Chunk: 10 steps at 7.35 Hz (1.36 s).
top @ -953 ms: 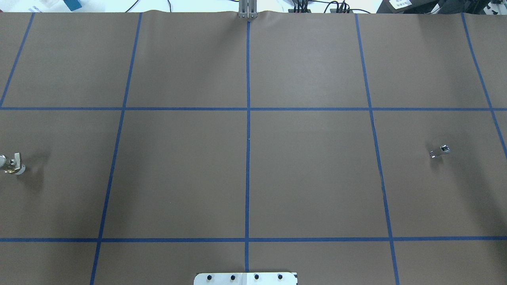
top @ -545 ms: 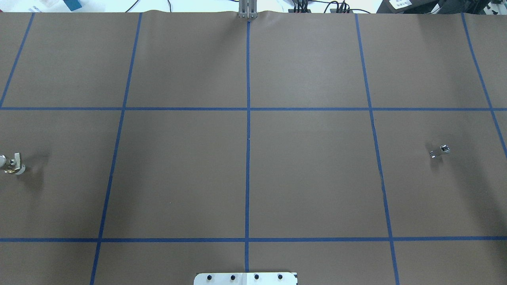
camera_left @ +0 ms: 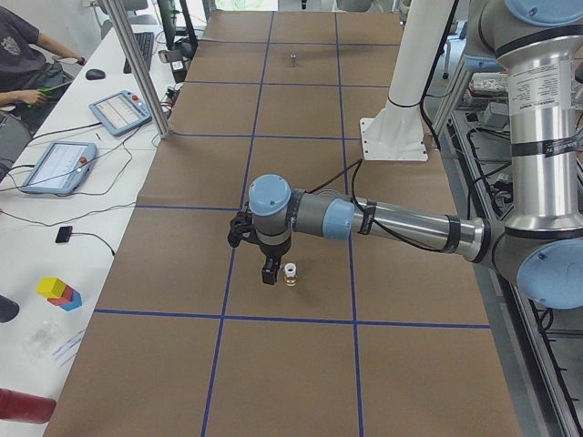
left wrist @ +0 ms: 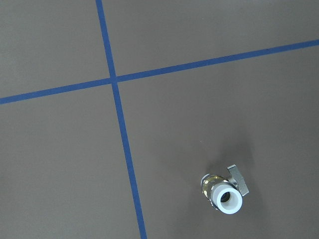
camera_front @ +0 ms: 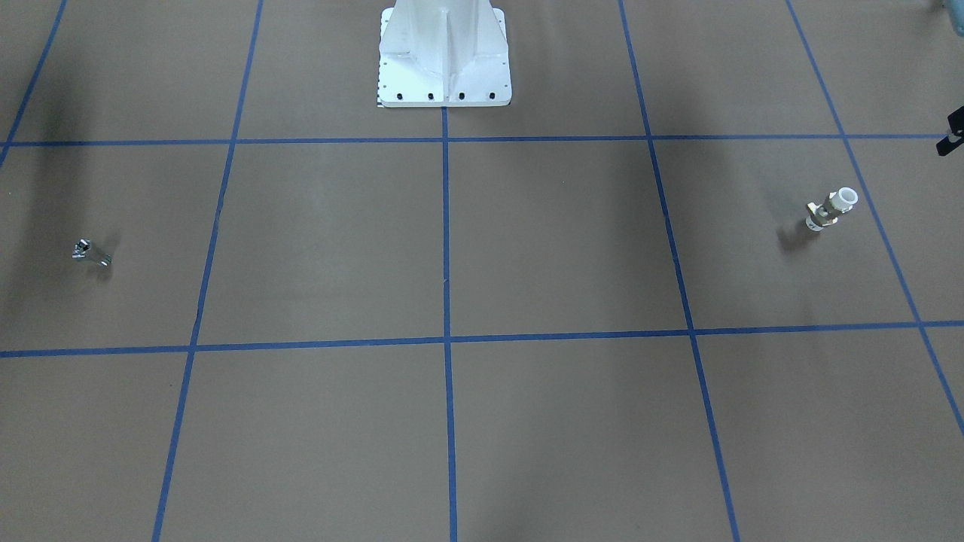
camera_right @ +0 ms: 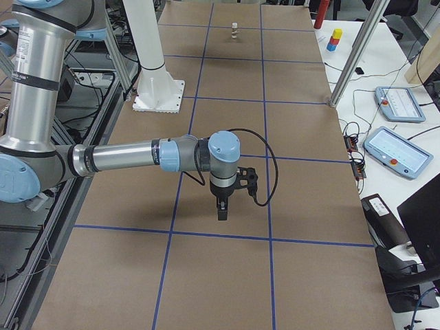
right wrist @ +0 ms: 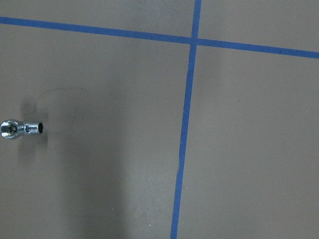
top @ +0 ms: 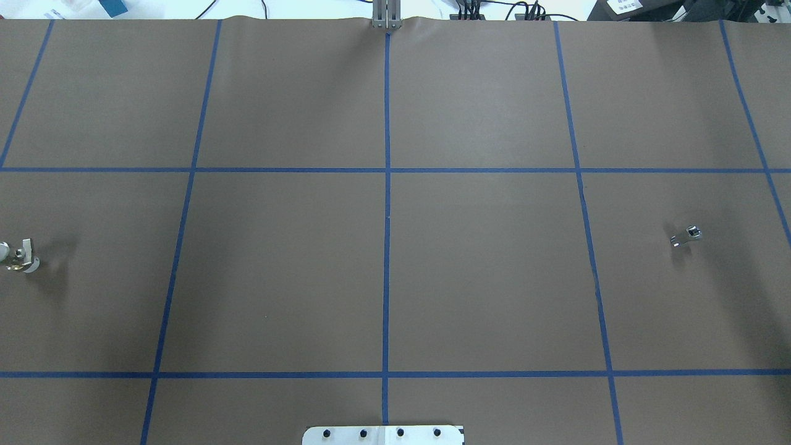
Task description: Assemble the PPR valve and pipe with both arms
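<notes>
The PPR valve stands on the brown table near its left end, with a white ring end up, a brass middle and a small side handle. It also shows in the overhead view and the left wrist view. My left gripper hangs just beside the valve, apart from it; I cannot tell whether it is open or shut. The silver pipe lies near the right end, and shows in the right wrist view. My right gripper hangs well above the table, off to the side of the pipe, state unclear.
The white bolted pedestal stands at the robot's side of the table, mid-width. Blue tape lines grid the brown surface. Operator desks with tablets and metal posts line the far side.
</notes>
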Each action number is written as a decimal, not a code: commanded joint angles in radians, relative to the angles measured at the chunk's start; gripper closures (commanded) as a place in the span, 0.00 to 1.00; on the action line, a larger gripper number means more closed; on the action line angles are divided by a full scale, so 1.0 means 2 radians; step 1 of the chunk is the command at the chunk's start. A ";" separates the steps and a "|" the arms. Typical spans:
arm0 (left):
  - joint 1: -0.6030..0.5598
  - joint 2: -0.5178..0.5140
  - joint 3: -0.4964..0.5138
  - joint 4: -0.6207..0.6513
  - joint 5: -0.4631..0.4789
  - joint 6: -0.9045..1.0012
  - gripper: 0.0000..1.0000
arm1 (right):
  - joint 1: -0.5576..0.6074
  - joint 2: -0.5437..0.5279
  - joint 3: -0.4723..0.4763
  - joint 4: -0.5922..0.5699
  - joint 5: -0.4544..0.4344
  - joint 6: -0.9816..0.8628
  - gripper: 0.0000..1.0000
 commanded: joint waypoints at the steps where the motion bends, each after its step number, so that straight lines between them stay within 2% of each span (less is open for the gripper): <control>1: 0.043 0.002 0.012 -0.042 0.004 -0.049 0.00 | 0.000 0.001 0.001 0.001 0.002 0.000 0.00; 3: 0.096 0.003 0.021 -0.086 0.067 -0.099 0.01 | 0.000 0.000 0.000 0.025 0.005 0.000 0.00; 6: 0.136 0.021 0.087 -0.238 0.065 -0.168 0.02 | 0.000 0.000 0.000 0.025 0.015 0.000 0.00; 7: 0.154 0.027 0.090 -0.268 0.065 -0.219 0.02 | 0.000 0.000 0.000 0.025 0.015 0.000 0.00; 8: 0.160 0.044 0.090 -0.297 0.062 -0.232 0.02 | 0.000 0.000 0.000 0.028 0.020 0.000 0.00; 10: 0.160 0.049 0.090 -0.306 0.058 -0.232 0.06 | 0.000 0.000 0.000 0.028 0.020 0.000 0.00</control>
